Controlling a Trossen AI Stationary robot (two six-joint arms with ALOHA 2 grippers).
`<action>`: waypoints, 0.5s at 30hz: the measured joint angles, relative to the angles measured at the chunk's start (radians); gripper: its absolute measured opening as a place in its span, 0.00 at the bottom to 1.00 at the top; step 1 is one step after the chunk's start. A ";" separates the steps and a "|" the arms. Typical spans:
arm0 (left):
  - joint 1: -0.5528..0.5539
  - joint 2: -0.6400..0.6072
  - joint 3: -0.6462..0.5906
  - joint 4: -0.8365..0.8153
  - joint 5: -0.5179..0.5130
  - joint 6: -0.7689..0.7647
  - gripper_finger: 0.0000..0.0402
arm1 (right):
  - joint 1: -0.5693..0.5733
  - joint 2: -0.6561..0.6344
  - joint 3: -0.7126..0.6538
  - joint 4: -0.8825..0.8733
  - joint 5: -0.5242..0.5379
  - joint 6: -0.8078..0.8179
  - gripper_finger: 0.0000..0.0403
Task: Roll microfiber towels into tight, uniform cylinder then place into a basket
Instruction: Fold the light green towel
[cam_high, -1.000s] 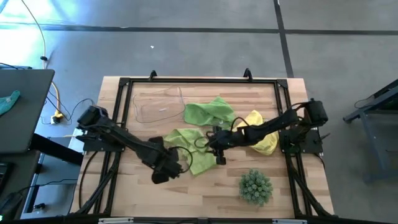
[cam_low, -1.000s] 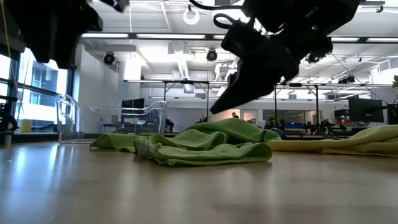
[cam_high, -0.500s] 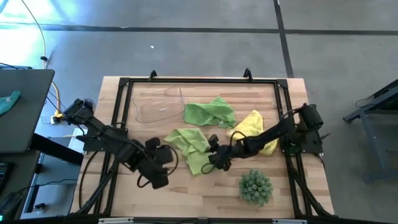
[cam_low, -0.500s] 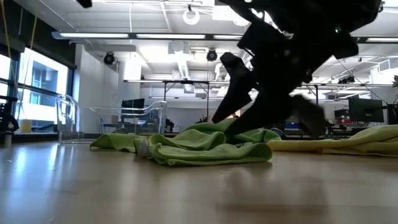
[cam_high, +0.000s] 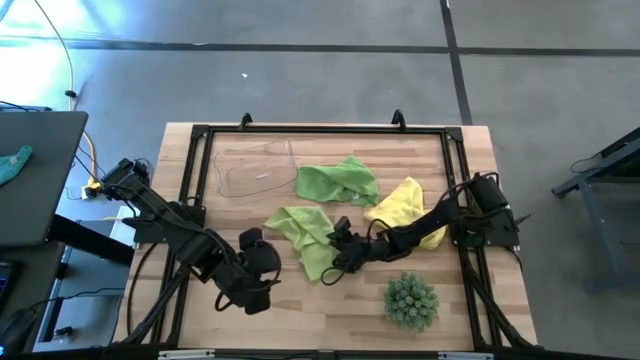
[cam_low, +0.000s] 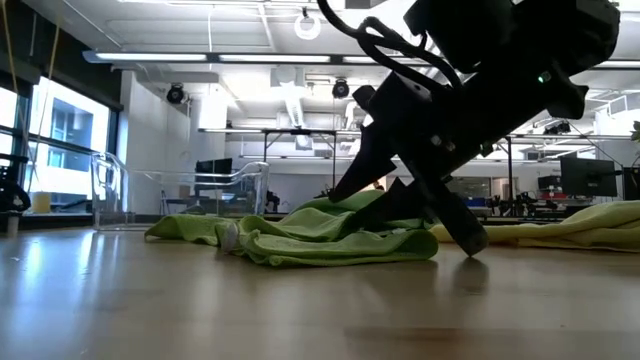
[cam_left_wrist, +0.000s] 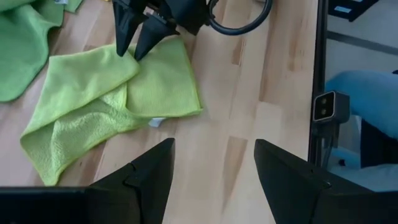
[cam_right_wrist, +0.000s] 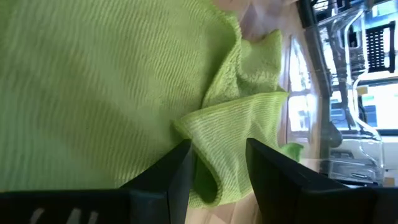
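Overhead and wrist views of the desk (cam_high: 440, 310). Your right end effector (cam_high: 337, 262) is lowered to the near edge of the crumpled lime towel (cam_high: 305, 238) at mid-desk; in the low view its dark fingers (cam_low: 455, 222) slant down to the left onto that towel. The right wrist view shows the two fingers (cam_right_wrist: 168, 177) standing apart with a fold of the lime towel (cam_right_wrist: 236, 124) lying directly ahead of them and partly between them; the fingers are not closed on the cloth, and you cannot tell whether they press on it.

Your left end effector (cam_high: 255, 290) hangs over bare wood, to the left of the right one and near it. Its fingers (cam_left_wrist: 146, 177) are about half open and hold nothing. The lime towel (cam_left_wrist: 112, 93) lies ahead of it, apart from its tips, and beyond that towel the right end effector (cam_left_wrist: 134, 46) points down onto the cloth's far corner.

Behind the right end effector, farther up the desk, lies the second lime towel (cam_high: 337, 181), loosely bunched. The yellow towel (cam_high: 405, 205) lies to the right of it, under the right arm's forearm. None of the three is rolled.

The clear basket (cam_high: 255, 170) stands at the far left of the desk, well apart from both end effectors. The spiky plant (cam_high: 411, 299) sits near the right end effector, on its right.
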 joint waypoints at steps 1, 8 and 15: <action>0.000 0.000 0.000 0.001 -0.002 0.010 0.53 | 0.000 0.000 0.000 0.002 -0.003 0.000 0.35; 0.000 0.000 0.000 0.001 -0.011 0.036 0.53 | 0.000 0.000 0.000 -0.003 -0.006 -0.006 0.35; 0.000 0.000 0.000 0.001 -0.011 0.112 0.53 | 0.010 0.000 0.000 -0.018 -0.006 0.026 0.35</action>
